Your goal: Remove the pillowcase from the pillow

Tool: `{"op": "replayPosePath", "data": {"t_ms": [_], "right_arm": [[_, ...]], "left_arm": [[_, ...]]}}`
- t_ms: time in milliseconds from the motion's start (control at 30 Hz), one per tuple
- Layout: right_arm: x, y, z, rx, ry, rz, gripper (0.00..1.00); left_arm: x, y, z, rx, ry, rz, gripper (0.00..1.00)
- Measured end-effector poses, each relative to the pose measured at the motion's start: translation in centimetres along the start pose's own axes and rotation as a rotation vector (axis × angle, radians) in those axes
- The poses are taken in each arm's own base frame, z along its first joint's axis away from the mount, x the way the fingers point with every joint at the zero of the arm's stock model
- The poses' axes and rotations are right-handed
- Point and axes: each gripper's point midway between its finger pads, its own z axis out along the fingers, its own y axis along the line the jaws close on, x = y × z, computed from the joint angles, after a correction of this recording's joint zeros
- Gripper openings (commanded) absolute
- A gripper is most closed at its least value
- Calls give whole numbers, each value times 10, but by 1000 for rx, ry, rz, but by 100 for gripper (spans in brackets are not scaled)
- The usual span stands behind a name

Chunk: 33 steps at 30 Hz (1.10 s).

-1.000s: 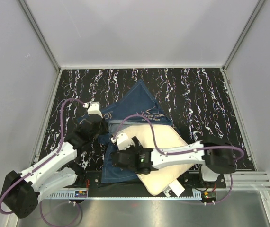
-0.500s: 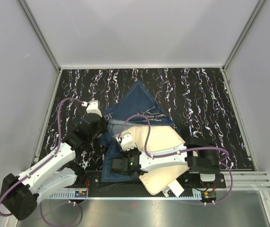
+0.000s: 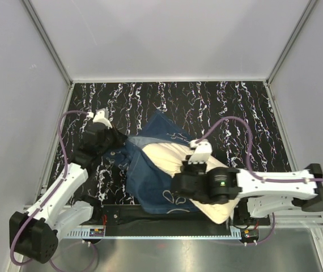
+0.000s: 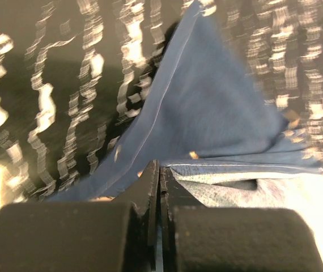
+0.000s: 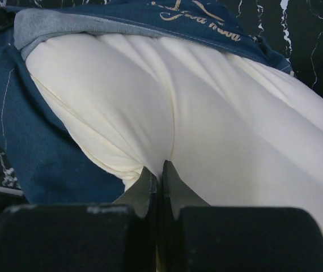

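Note:
The navy pillowcase (image 3: 150, 184) with gold drawings lies crumpled in the middle of the table, wrapped round the left and near sides of the cream pillow (image 3: 164, 157). My left gripper (image 3: 118, 144) is shut on the pillowcase's hem at its left edge; in the left wrist view the gripper (image 4: 159, 170) pinches the stitched edge of the pillowcase (image 4: 218, 107), which is stretched taut. My right gripper (image 3: 177, 185) is shut on a pinch of the pillow's fabric. In the right wrist view the gripper (image 5: 161, 170) bites a fold of the pillow (image 5: 218, 113), with the pillowcase (image 5: 42, 141) beside it on the left.
The tabletop is black with white marbling (image 3: 235, 113). White walls close in the left, far and right sides. A metal rail (image 3: 297, 212) runs along the near edge by the arm bases. The right arm's purple cable (image 3: 229, 122) loops above the table.
The right gripper closed on the pillow's fabric and swung right with it, its arm now stretched across the near right. The left gripper drew the pillowcase edge farther left. Less pillow shows.

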Motion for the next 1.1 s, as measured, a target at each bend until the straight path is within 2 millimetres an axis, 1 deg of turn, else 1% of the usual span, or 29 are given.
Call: {"op": "replayPosePath", "data": {"t_ms": [67, 100, 167, 300, 400, 500, 567, 667, 700, 733, 767, 800, 833, 867, 900, 967, 1033, 1100], "right_arm": [[-16, -11, -11, -14, -24, 73, 0], [-21, -15, -14, -16, -32, 109, 0], [-25, -19, -16, -12, -45, 178, 0], [-17, -21, -12, 3, -44, 255, 0], [-15, -20, -10, 3, -44, 295, 0], [-16, -19, -10, 2, -47, 320, 0], [-16, -19, -10, 2, -47, 329, 0], [-14, -19, -9, 6, -47, 336, 0], [-14, -20, -9, 7, -48, 335, 0], [-13, -20, -8, 8, -50, 333, 0], [-13, -22, -8, 11, -53, 324, 0], [-12, -24, -7, 17, -57, 309, 0], [-11, -27, -7, 27, -61, 287, 0], [-11, -31, -6, 38, -66, 265, 0], [-10, -35, -6, 49, -67, 242, 0], [-7, -41, -4, 75, -72, 197, 0], [-4, -46, -3, 100, -73, 150, 0], [-2, -48, -1, 112, -74, 118, 0]], "left_arm": [[-11, -15, 0, 60, -2, -17, 0], [-16, -20, 0, 82, -5, -24, 0], [-24, -23, 1, 104, -14, -42, 0], [-30, -8, 3, 90, -2, -100, 0], [-35, 13, 7, 50, 1, -162, 0], [-36, 29, 9, 6, -1, -203, 0], [-34, 34, 7, -11, -7, -215, 0], [-36, 35, 1, -12, -26, -215, 1], [-37, 34, 0, -9, -32, -214, 11], [-38, 34, -1, -7, -34, -212, 30], [-38, 35, 0, -11, -36, -206, 67], [-38, 37, 0, -21, -41, -198, 84], [-40, 41, 0, -44, -53, -188, 94], [-39, 43, 0, -65, -61, -172, 99], [-39, 44, -1, -84, -70, -158, 99], [-35, 33, -8, -95, -85, -98, 99], [-35, 17, -24, -76, -109, -41, 99], [-45, 2, -46, -41, -166, -17, 99]]}}
